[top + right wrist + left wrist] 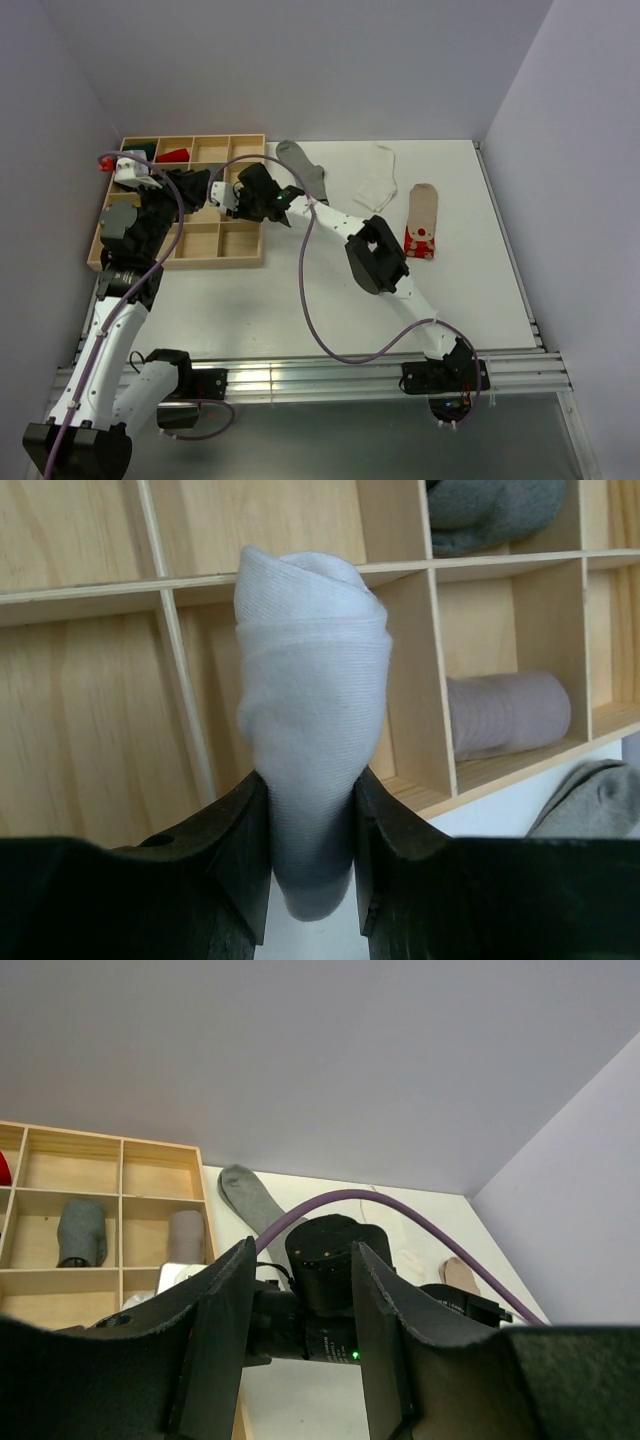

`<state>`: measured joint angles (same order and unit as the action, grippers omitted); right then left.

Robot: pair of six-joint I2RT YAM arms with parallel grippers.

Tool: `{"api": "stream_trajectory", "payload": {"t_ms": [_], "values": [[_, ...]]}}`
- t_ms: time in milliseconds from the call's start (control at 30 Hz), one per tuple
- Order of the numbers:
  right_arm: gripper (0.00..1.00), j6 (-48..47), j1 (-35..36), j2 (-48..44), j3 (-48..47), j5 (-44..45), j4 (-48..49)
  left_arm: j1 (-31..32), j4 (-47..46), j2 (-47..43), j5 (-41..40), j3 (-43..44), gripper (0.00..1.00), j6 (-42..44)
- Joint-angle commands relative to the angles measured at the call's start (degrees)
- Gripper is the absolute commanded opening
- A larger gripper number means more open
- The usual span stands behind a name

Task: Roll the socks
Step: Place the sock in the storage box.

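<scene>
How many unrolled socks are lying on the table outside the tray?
3. A gray sock lies beside the tray's far right corner, a white sock right of it, and a beige sock with a red patterned end farthest right. Others may be hidden.

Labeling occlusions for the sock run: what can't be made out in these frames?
- Top view: the rolled white sock in the right pincer is hidden under that pincer.
- Top view: the left arm covers the left compartments of the tray.
- Left wrist: the beige sock is mostly behind the right arm.
- Right wrist: the loose grey sock is cut off by the frame edge.
</scene>
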<state>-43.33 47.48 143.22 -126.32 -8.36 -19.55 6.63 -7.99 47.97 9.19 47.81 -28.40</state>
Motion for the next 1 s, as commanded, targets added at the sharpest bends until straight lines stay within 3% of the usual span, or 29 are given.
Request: {"api": "stream_trajectory", "payload": {"t_ms": [0, 967], "values": [[0.00, 0.0, 0.6, 0.5, -3.3, -0.9, -0.1, -0.5, -3.0, 0.4, 1.3, -0.4, 0.48, -1.1], [0.00, 0.0, 1.4, 4.2, -7.9, -0.8, -6.9, -0.7, -3.8, 2.0, 3.4, -0.6, 0.48, -2.4]]}}
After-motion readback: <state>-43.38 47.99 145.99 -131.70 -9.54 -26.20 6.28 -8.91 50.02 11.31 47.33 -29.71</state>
